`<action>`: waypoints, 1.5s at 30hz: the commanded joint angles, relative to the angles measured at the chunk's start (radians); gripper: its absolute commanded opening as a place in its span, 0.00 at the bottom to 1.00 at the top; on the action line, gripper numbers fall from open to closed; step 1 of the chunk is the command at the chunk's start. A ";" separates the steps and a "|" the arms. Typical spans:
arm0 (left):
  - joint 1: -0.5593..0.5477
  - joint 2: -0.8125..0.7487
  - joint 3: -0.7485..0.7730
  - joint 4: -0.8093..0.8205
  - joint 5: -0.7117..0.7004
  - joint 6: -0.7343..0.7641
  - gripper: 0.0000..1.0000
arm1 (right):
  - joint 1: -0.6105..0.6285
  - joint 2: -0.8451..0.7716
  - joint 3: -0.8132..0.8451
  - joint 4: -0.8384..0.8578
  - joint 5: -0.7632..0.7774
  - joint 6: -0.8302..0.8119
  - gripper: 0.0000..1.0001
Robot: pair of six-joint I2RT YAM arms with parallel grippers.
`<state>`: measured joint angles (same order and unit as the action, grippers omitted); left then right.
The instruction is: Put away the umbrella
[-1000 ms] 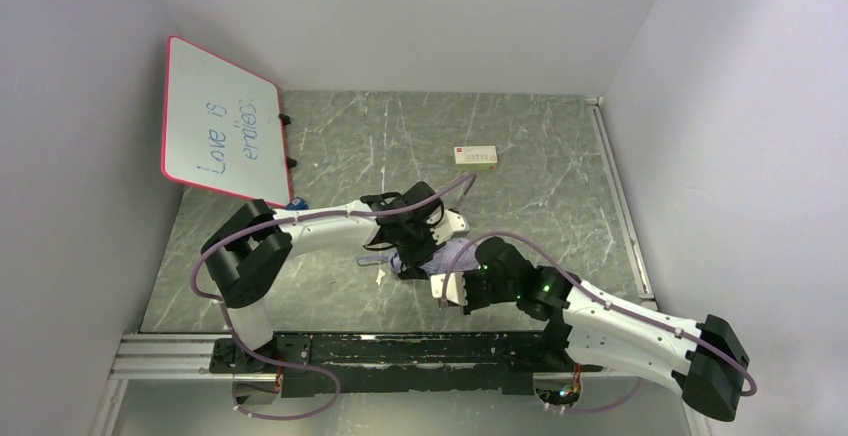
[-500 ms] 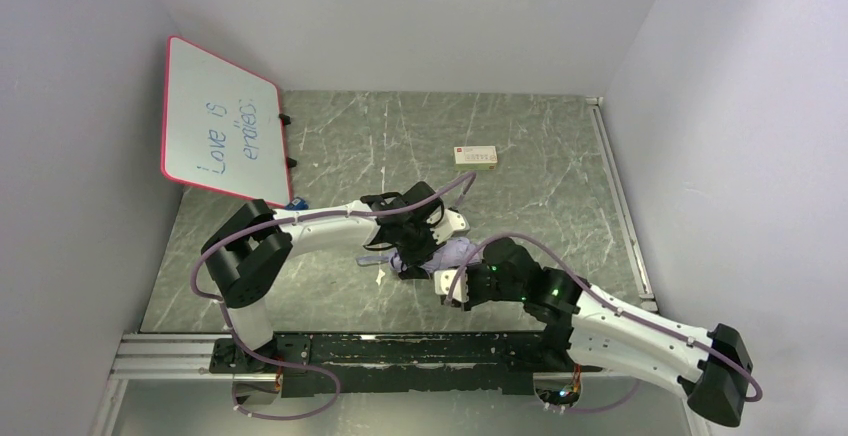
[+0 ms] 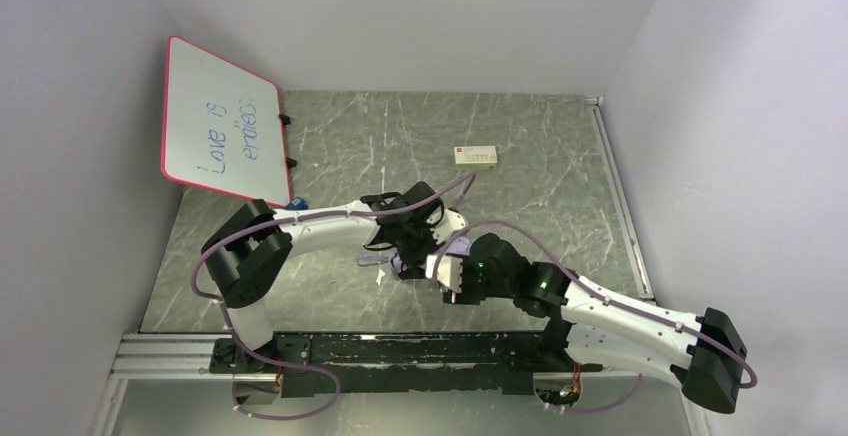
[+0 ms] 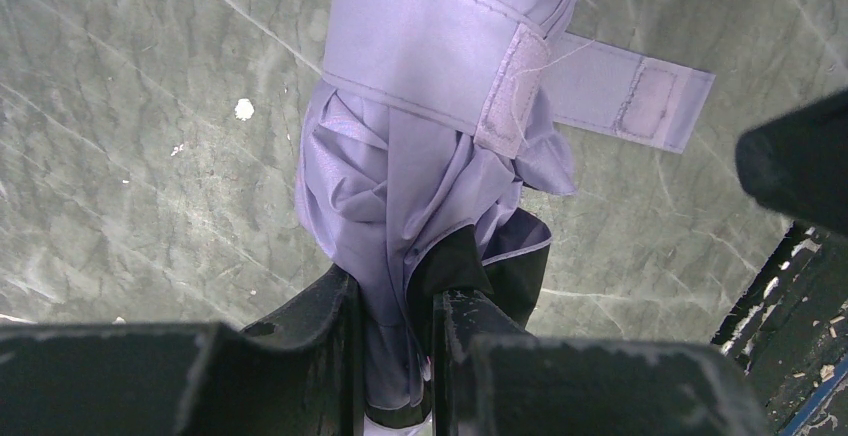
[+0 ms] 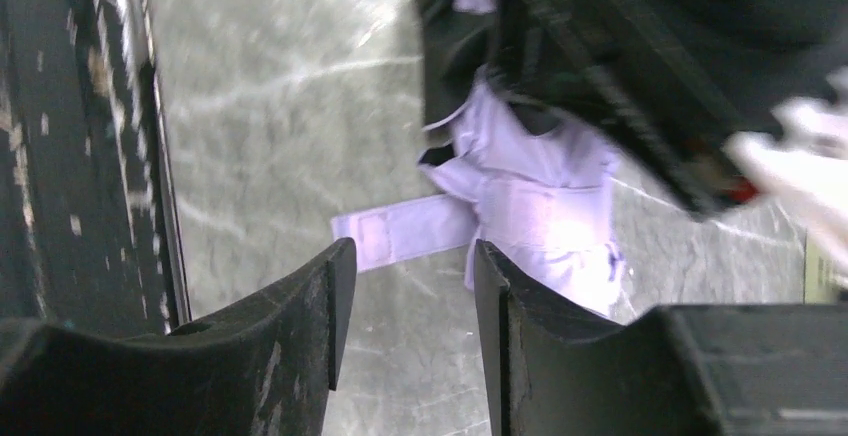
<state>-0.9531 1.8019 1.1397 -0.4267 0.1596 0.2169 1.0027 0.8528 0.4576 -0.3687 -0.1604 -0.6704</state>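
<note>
I see my left fingers [image 4: 300,321] clamped on the folded umbrella [image 4: 420,156], near the middle of the green marbled surface [image 3: 520,126]. My right fingers [image 5: 290,326] stand apart just beside it. Pale walls [image 3: 400,16] enclose everything, and a whiteboard [image 3: 220,121] leans at the far left.

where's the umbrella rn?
The umbrella is mid-table in the top view, pinched in the left gripper, beside the open right gripper; its strap tail sticks out unfastened.
</note>
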 commanded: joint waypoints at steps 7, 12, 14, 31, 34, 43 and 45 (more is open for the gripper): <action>0.007 0.107 -0.077 -0.087 -0.158 -0.019 0.05 | 0.326 0.102 0.136 0.224 0.635 0.828 0.53; 0.006 0.108 -0.080 -0.089 -0.172 -0.028 0.05 | 0.571 0.225 0.141 0.227 1.056 1.262 0.54; 0.007 0.105 -0.084 -0.090 -0.192 -0.033 0.05 | 0.583 0.281 0.189 0.008 1.094 1.625 0.54; 0.091 0.127 -0.077 -0.108 -0.268 -0.060 0.05 | 0.124 0.120 0.002 0.126 0.728 1.400 0.61; 0.092 0.133 -0.075 -0.109 -0.267 -0.057 0.05 | 0.051 0.168 0.007 0.200 0.677 1.260 0.63; 0.113 0.139 -0.072 -0.114 -0.265 -0.064 0.05 | 0.007 0.327 -0.009 0.365 0.607 1.106 0.66; 0.112 0.138 -0.072 -0.112 -0.258 -0.062 0.05 | -0.002 0.348 -0.011 0.392 0.611 1.098 0.66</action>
<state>-0.8864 1.8244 1.1473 -0.3817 0.0559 0.1410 1.0206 1.1744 0.4625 -0.0811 0.4656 0.4992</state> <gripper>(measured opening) 0.231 0.659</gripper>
